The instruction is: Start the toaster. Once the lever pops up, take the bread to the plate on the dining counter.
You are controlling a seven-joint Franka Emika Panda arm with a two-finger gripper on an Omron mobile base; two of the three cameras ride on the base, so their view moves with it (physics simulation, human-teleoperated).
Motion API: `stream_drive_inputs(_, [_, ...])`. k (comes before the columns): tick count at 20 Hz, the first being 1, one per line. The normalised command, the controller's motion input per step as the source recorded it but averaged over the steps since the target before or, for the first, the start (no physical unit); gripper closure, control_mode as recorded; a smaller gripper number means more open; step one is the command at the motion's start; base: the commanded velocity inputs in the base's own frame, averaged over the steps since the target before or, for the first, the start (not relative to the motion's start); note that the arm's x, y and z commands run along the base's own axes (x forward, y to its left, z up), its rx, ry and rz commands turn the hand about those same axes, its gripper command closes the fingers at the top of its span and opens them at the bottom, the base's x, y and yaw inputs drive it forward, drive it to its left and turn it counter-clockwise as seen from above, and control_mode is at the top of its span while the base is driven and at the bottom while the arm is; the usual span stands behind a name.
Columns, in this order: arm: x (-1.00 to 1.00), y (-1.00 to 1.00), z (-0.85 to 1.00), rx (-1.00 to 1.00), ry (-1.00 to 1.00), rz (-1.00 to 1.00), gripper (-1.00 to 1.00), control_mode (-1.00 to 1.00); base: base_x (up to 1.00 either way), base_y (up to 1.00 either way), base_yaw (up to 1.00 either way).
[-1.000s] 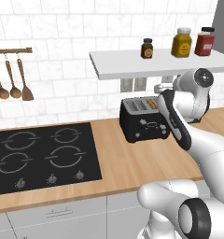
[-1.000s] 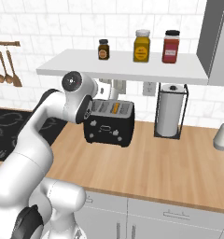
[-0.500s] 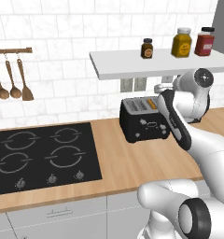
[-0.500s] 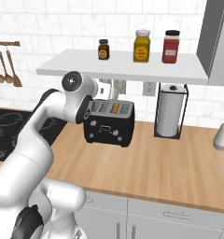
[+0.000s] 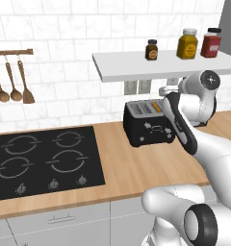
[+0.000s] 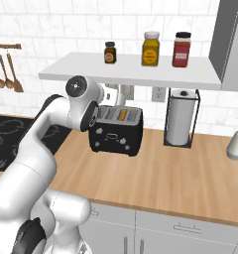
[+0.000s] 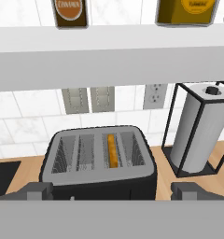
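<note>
The black toaster [image 5: 147, 126] [image 6: 115, 133] [image 7: 99, 161] stands on the wood worktop under a white shelf. The bread [image 7: 112, 150] sits low in one of its slots, showing as an orange-tan strip [image 5: 157, 106] [image 6: 123, 115]. My gripper [image 7: 113, 193] hangs above the toaster's front edge, looking down at its top. It is open, with nothing between the dark fingertips [image 7: 38, 191], which stand wide apart on either side of the toaster. My forearm covers the toaster's right end in the left base view. The plate and the dining counter are out of view.
The white shelf [image 6: 131, 70] with three jars hangs low over the toaster. A paper towel roll in a black wire stand [image 6: 180, 117] [image 7: 198, 130] is to the toaster's right. A black cooktop [image 5: 40, 161] lies to the left, with wooden utensils [image 5: 11, 81] on the wall.
</note>
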Motion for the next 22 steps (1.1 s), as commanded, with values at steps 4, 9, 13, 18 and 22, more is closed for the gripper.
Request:
stream_drive_inputs(4, [0.0,0.0,0.0,0.0,0.0,0.0,-1.0,-1.0,0.0,0.0,0.0])
stream_drive_inputs(9, [0.0,0.0,0.0,0.0,0.0,0.0,-1.0,-1.0,0.0,0.0,0.0])
stream_drive_inputs(13, [0.0,0.0,0.0,0.0,0.0,0.0,-1.0,-1.0,0.0,0.0,0.0])
stream_drive_inputs(18, [0.0,0.0,0.0,0.0,0.0,0.0,-1.0,-1.0,0.0,0.0,0.0])
stream_drive_inputs(22, [0.0,0.0,0.0,0.0,0.0,0.0,-1.0,-1.0,0.0,0.0,0.0])
